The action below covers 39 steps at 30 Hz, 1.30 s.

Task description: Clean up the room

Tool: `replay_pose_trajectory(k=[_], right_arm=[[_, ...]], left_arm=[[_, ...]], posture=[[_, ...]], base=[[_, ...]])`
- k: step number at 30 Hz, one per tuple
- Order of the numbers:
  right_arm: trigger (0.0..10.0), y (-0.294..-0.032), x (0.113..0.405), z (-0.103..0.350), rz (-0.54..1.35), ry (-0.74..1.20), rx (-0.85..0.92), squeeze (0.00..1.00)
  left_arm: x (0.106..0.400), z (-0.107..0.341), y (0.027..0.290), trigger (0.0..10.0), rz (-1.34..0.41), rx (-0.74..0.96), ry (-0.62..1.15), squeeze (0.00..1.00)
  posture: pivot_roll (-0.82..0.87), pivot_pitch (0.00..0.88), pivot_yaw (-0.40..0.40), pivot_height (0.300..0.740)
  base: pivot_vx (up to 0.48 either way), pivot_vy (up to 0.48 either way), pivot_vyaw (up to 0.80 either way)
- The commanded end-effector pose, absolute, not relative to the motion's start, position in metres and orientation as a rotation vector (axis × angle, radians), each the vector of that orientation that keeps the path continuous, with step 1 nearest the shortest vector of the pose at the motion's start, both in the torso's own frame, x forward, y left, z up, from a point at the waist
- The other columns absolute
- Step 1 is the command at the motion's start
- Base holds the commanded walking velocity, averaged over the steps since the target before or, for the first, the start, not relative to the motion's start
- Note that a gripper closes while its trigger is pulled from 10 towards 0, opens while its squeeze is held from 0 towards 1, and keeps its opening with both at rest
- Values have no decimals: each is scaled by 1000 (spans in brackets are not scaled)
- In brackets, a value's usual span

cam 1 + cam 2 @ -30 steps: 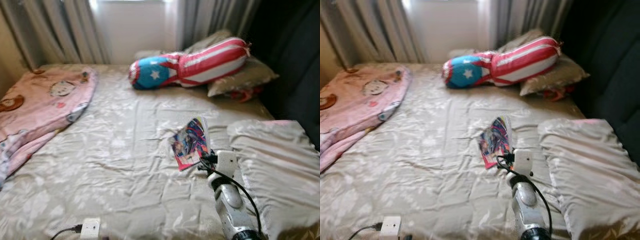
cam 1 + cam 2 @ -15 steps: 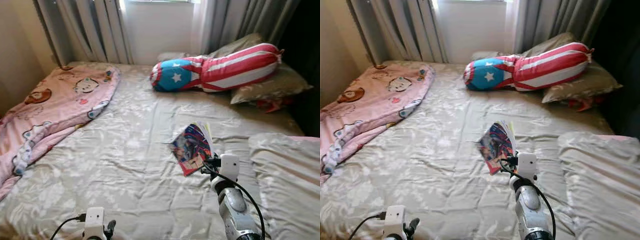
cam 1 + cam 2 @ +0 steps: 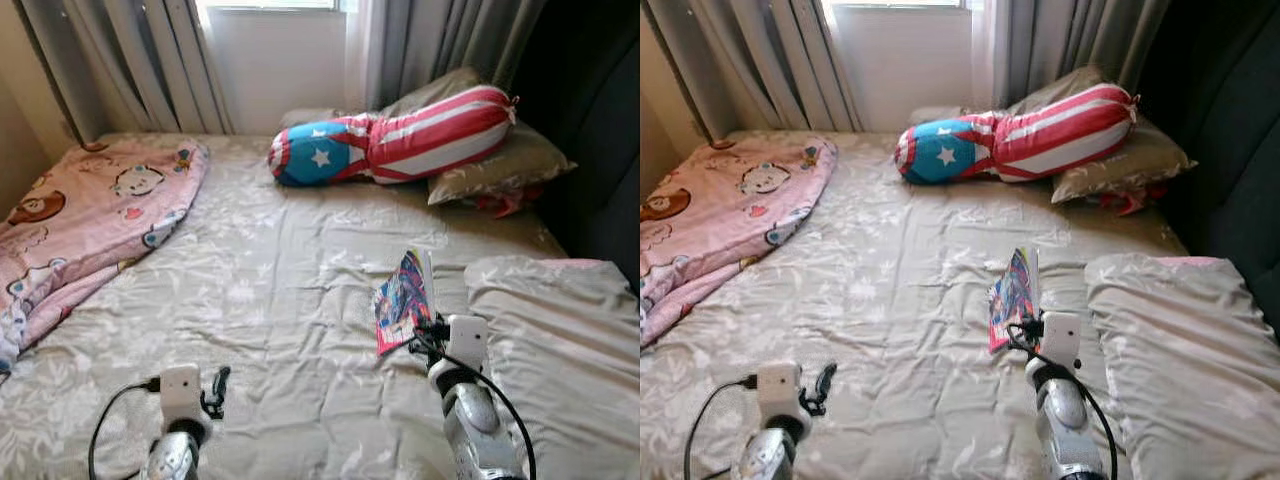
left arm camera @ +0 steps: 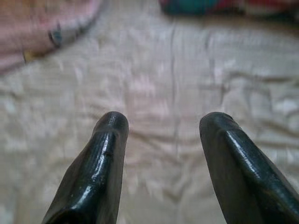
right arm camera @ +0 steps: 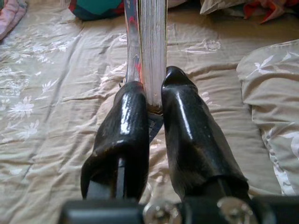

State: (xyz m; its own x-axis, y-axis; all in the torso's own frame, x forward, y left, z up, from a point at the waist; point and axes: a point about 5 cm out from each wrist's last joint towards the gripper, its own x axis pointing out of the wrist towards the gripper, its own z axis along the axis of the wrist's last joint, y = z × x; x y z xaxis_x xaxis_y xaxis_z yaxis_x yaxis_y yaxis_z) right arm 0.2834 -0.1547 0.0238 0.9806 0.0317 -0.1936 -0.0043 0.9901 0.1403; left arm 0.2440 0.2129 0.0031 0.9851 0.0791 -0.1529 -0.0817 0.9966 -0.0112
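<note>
A thin book with a colourful cover [image 3: 401, 300] is held upright above the bed, its page edges [image 5: 153, 46] facing the right wrist camera. My right gripper [image 5: 154, 95] is shut on the book's lower edge, right of the bed's middle. My left gripper [image 4: 163, 123] hangs open low over the bedsheet [image 3: 260, 300] near the front edge, with nothing between its fingers. The left arm [image 3: 180, 400] shows at the bottom left of the head views.
A pink cartoon blanket [image 3: 70, 220] lies at the bed's left. A red, white and blue star bolster [image 3: 390, 140] and a beige pillow [image 3: 500, 165] sit at the head. Another pillow [image 3: 560, 330] lies at the right. Curtains [image 3: 130, 60] flank the window.
The camera has panned and shifted. My left arm has risen into view at the bottom left. The book has turned more edge-on in the right gripper.
</note>
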Motion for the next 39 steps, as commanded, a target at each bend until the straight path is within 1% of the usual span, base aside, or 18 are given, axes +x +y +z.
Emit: replay_pose_trajectory(k=[1, 4, 6, 10, 12, 17, 22, 33, 36, 39], right_arm=[[10000, -154, 288, 35, 29, 137, 144, 0], [10000, -154, 287, 34, 31, 140, 144, 0], [10000, -152, 287, 32, 35, 148, 142, 0], [10000, -151, 288, 32, 39, 167, 131, 0], [10000, -151, 289, 32, 39, 176, 122, 0], [10000, -152, 289, 33, 41, 165, 114, 0], [10000, -153, 288, 33, 28, 154, 132, 0], [10000, -152, 286, 29, 32, 195, 119, 0], [10000, -149, 287, 27, 50, 199, 119, 0], [10000, -148, 286, 29, 50, 181, 138, 0]], left_arm=[[245, 8, 215, 10000, 79, -12, 134, 0], [246, 10, 212, 10000, 79, -14, 119, 0], [251, 13, 203, 10000, 62, -24, 107, 0], [254, 16, 193, 10000, 46, -38, 105, 0], [254, 17, 190, 10000, 40, -43, 110, 0], [253, 17, 190, 10000, 33, -40, 119, 0], [253, 17, 191, 10000, 37, -37, 125, 0], [249, 15, 189, 10000, 28, -31, 150, 0], [249, 15, 188, 10000, 25, -28, 152, 0], [250, 16, 187, 10000, 12, -16, 152, 0]], posture=[[-10, 0, -15, 732], [-7, 0, -18, 732], [-9, 0, -18, 732], [-13, 0, -17, 732], [-13, 0, -17, 722], [-11, 0, -16, 683], [-9, 0, -15, 683], [-6, 0, -14, 683], [-5, 0, -14, 665], [-3, 0, -11, 665]], base=[[0, 0, 0], [0, 0, 0], [0, 0, 0], [0, 0, 0], [0, 0, 0], [0, 0, 0], [0, 0, 0], [0, 0, 0], [0, 0, 0], [0, 0, 0]])
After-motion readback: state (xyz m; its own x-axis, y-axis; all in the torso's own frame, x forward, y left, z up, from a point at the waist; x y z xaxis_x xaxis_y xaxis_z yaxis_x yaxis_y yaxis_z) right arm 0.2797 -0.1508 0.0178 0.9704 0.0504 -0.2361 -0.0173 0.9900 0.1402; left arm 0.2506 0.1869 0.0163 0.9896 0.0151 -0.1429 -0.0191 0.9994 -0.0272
